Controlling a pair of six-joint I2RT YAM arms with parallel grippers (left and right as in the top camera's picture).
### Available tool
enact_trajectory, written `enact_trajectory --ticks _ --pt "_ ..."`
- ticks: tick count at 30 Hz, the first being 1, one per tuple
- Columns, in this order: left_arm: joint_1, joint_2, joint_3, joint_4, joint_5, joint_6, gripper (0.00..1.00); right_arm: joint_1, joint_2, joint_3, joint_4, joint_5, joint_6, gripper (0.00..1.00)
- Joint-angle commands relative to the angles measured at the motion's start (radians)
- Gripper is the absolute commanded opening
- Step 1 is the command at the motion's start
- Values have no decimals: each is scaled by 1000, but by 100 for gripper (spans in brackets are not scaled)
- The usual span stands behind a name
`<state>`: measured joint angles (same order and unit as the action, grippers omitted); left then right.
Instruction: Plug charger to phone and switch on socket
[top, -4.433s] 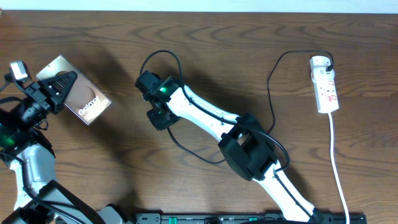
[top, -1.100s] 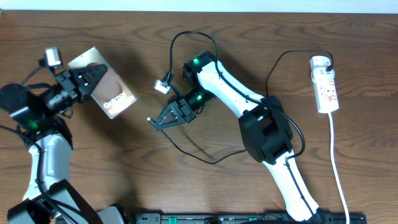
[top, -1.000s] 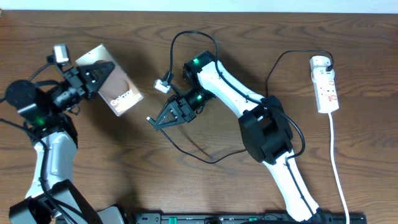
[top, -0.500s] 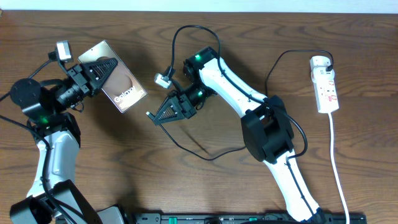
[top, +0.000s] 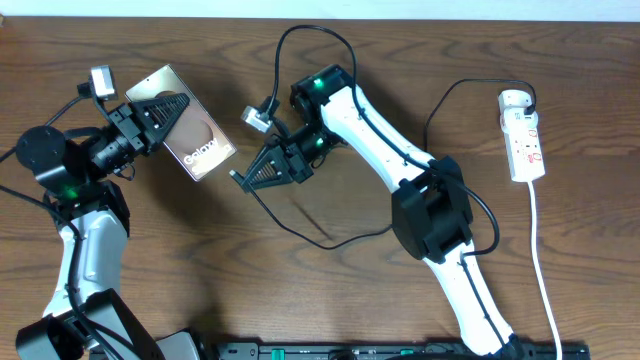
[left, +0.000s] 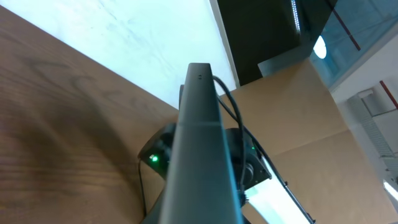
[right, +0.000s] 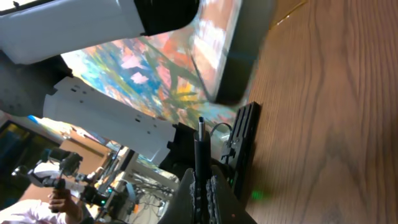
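Wood-grain surface, two arms reaching toward each other over its upper left half.

Right arm: long white links run from the bottom edge up to the top centre, then fold back so the right hand points left and slightly down. Fingers pressed together, pinching the charger near its plug tip, which sticks out just past the fingertips. The black cable trails across the surface below the arm; a further run arcs up to the socket.

Left arm: rises from the lower left corner, wrist tipped so the left hand points right. It is clamped on the phone, held clear of the surface, tilted, bronze face with "Galaxy" lettering up, lower edge nearest the plug tip. Tip and phone near, not touching.

Socket: white strip at far right, well apart from both hands, white cord running down.

Left wrist view: phone edge-on, right arm's green light behind it. Right wrist view: plug tip upright between the fingers, the room bright and colourful beyond.
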<state>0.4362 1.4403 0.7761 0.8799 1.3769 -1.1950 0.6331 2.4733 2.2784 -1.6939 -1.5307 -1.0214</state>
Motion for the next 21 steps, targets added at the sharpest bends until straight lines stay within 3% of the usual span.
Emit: enact_trajectory --ticks 1,21 --pt "-13 -10 10 13 -10 24 7 -3 -16 32 3 -32 15 1" --pt "-40 -10 1 -41 -62 39 7 2 -16 32 16 -32 20 1"
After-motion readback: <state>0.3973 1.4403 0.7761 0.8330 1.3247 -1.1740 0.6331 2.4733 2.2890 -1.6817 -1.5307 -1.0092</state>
